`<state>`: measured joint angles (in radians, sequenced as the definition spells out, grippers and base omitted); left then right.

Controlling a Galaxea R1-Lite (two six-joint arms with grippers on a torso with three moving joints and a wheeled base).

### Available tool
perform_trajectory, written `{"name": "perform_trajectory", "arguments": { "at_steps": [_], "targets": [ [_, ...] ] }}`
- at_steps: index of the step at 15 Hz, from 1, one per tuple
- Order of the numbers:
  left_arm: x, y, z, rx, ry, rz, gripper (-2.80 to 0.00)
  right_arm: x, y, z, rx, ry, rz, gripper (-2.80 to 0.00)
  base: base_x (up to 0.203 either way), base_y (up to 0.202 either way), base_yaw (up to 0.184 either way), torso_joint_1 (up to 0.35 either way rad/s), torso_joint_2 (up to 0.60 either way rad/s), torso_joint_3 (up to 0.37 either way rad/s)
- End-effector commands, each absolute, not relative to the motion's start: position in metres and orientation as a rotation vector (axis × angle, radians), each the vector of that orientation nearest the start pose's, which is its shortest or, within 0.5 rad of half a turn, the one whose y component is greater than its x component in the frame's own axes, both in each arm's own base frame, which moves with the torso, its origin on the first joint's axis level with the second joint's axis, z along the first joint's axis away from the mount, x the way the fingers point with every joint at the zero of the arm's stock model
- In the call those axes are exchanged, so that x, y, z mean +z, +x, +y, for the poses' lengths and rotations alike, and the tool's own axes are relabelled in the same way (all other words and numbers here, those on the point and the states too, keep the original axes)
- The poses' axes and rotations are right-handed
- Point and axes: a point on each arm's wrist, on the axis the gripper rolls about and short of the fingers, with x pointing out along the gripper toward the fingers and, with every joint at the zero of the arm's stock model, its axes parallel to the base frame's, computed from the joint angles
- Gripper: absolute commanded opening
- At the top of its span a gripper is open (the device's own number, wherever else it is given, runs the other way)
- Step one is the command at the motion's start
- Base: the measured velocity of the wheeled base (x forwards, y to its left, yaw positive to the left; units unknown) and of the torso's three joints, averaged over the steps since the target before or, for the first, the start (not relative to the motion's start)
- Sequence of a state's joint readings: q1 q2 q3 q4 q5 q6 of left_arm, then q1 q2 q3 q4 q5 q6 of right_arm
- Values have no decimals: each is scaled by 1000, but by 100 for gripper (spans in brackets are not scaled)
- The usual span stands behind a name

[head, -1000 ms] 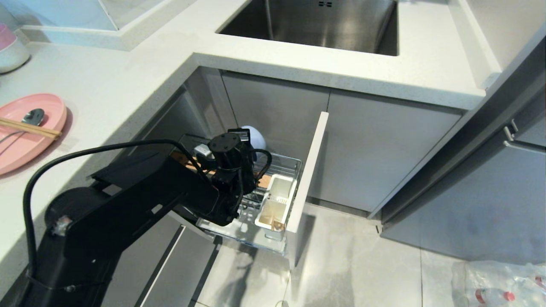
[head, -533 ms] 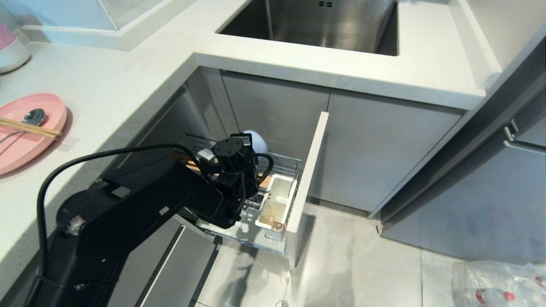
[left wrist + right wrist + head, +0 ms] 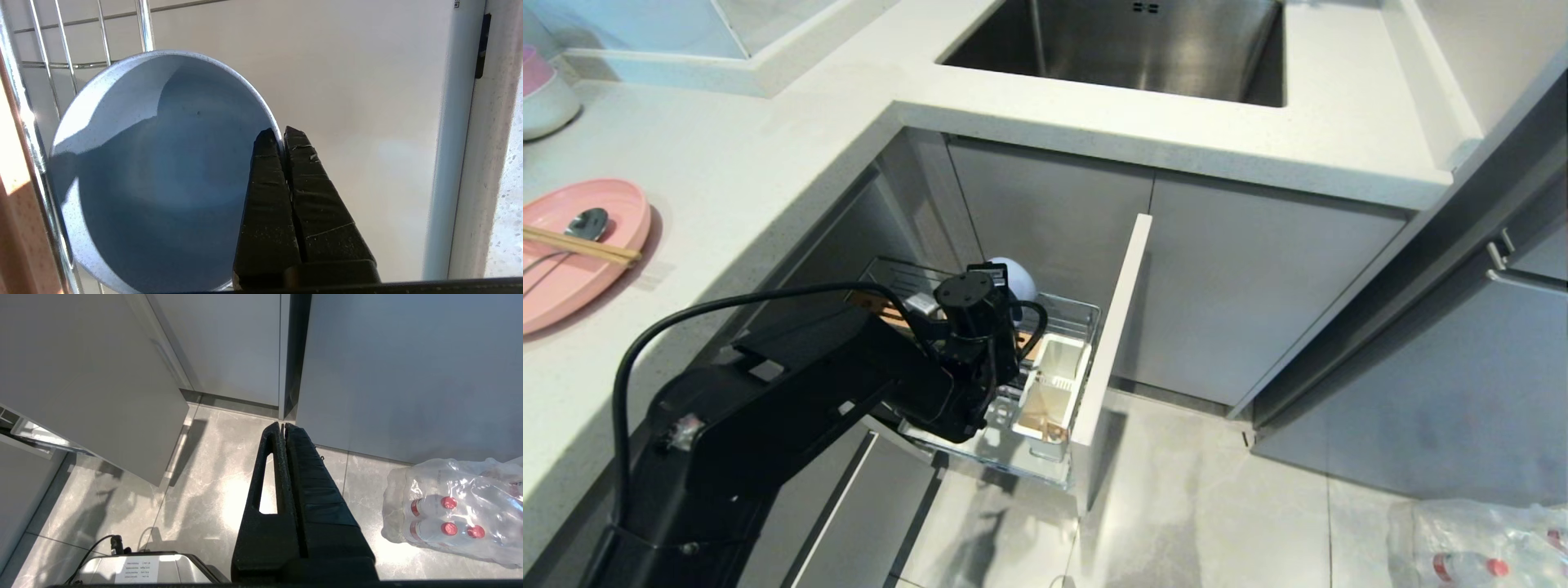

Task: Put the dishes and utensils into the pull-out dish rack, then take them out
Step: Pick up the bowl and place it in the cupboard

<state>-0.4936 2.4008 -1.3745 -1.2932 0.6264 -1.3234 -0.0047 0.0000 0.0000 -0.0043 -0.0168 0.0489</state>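
White speckled countertop [image 3: 768, 147] with steel sink [image 3: 1127, 41], grey cabinets, marble-look floor tiles. Left gripper [image 3: 282, 136], down inside the pull-out dish rack [image 3: 1013, 367], pinches the pale blue bowl [image 3: 163, 171] by its rim, wire wall just behind it. White utensil caddy [image 3: 1049, 384] just beside the gripper. Pink plate [image 3: 580, 253] holding spoon [image 3: 584, 222] and chopsticks [image 3: 580, 245] sits well away on the counter. Right gripper [image 3: 282, 428] pressed together, hanging over the floor near bagged water bottles [image 3: 453, 514].

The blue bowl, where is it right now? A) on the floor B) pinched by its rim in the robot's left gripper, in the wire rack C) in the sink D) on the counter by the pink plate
B: the left gripper is shut on the blue bowl's rim, beside the pull-out dish rack's chrome wires.
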Motion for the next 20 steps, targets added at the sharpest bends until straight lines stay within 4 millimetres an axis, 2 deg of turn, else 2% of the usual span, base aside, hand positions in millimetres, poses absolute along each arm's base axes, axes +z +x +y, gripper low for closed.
{"name": "perform_trajectory", "arguments": {
  "at_steps": [1,8,9,10,14,20],
  "targets": [
    [114,422,-212,-34,-1464,-284,-280,76,-23,0,-21,49,-4,-280,0,0,0,0,0,0],
    [109,423,-213,-29,-1456,-273,-280,76,-23,0,-21,49,-4,-280,0,0,0,0,0,0],
    [109,423,-213,-30,-1456,-273,-35,76,-23,0,-21,49,-4,-280,0,0,0,0,0,0],
    [109,423,-213,-29,-1454,-272,0,76,-23,0,-21,49,-4,-280,0,0,0,0,0,0],
    [112,422,-213,-33,-1453,-270,0,76,-23,0,-21,49,-4,-280,0,0,0,0,0,0],
    [133,408,-218,-62,-1434,-279,0,76,-23,0,-21,49,-4,-280,0,0,0,0,0,0]
  ]
}}
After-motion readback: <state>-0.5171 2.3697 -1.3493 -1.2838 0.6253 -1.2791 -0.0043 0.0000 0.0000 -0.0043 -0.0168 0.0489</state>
